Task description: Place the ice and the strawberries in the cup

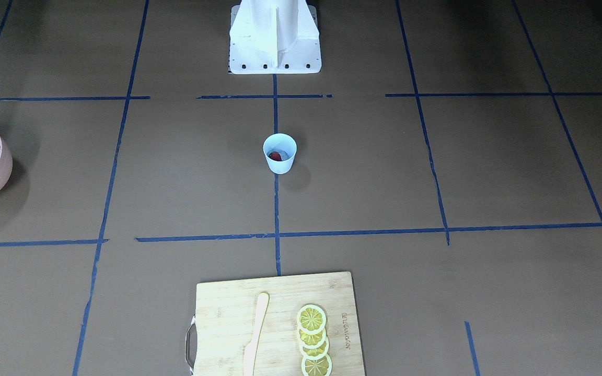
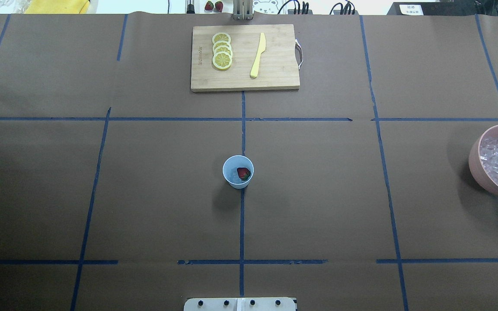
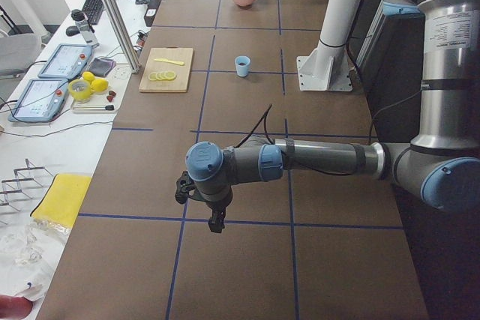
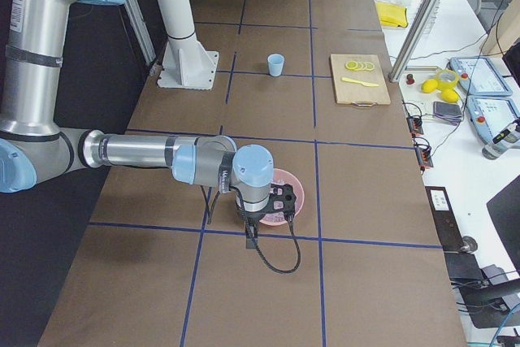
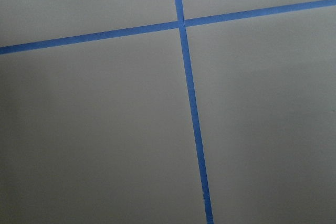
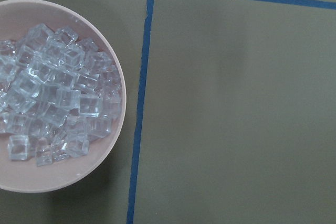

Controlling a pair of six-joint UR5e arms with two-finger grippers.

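The cup (image 2: pixel 237 185) is seen standing upright in the middle of the surface (image 2: pixel 318 194), right on a blue tape line. A red strawberry (image 2: pixel 243 173) is seen lying inside it, so that part is judged to be done. Something pale is seen next to the berry, but it cannot be told if it is ice or just the bottom of the cup.

The ice (image 6: pixel 52 93) is piled in a pink bowl (image 6: pixel 63 179) far off on the robot's right, well apart from the cup. The right hand (image 4: pixel 275 203) is held above the edge of that bowl (its camera looks straight down on the cubes). This hand is open. The left hand (image 3: pixel 182 187) is held above bare surface far on the other side, and it is open too.

The step in hand is judged to be getting ice. To do it well, a cube on top of the pile should be picked. The hand should be closed softly, because the cubes look smooth and may slip away. The cube should be carried right over the mouth of the cup and let go low down, so the cube is not bounced out and the cup is not tipped over.
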